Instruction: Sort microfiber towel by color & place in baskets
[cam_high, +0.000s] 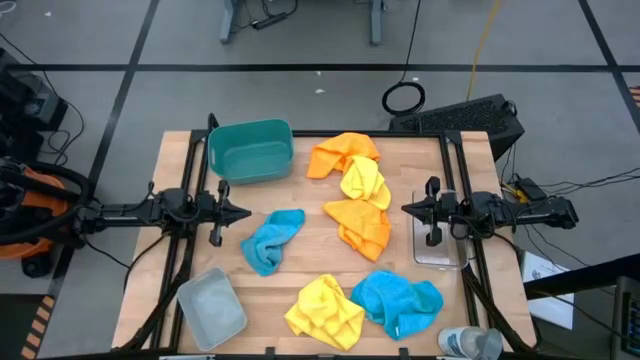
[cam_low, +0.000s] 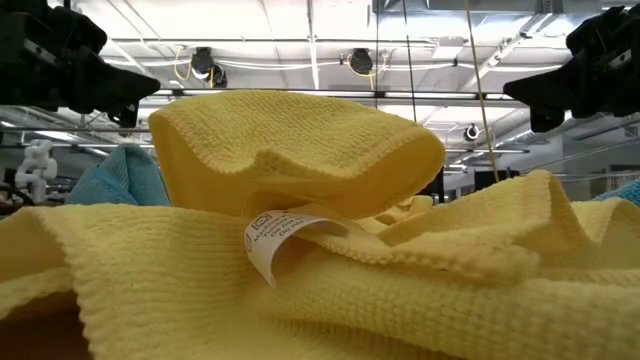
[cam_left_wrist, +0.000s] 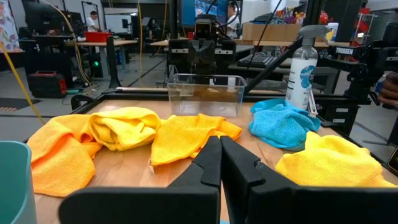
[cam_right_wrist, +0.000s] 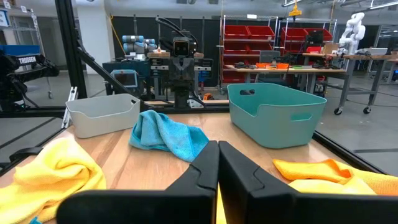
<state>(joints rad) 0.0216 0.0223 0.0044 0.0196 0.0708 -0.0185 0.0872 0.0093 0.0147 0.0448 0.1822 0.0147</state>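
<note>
Six towels lie loose on the wooden table. One orange towel (cam_high: 343, 152) and a yellow towel (cam_high: 364, 182) lie near the far edge, with a second orange towel (cam_high: 360, 225) at the middle. A blue towel (cam_high: 272, 240) lies left of centre. A yellow towel (cam_high: 325, 312) and a blue towel (cam_high: 397, 300) lie near the near edge. The teal basket (cam_high: 250, 150) stands far left, the grey basket (cam_high: 212, 307) near left, and the clear basket (cam_high: 440, 245) at the right. My left gripper (cam_high: 243, 213) is shut above the table's left side. My right gripper (cam_high: 408, 208) is shut over the clear basket's edge.
A clear spray bottle (cam_high: 470, 343) stands at the near right corner, also seen as the bottle (cam_left_wrist: 303, 68) behind the blue towel. The near yellow towel (cam_low: 300, 200) fills the low view. Bare wood (cam_high: 310, 255) shows between the towels at the middle.
</note>
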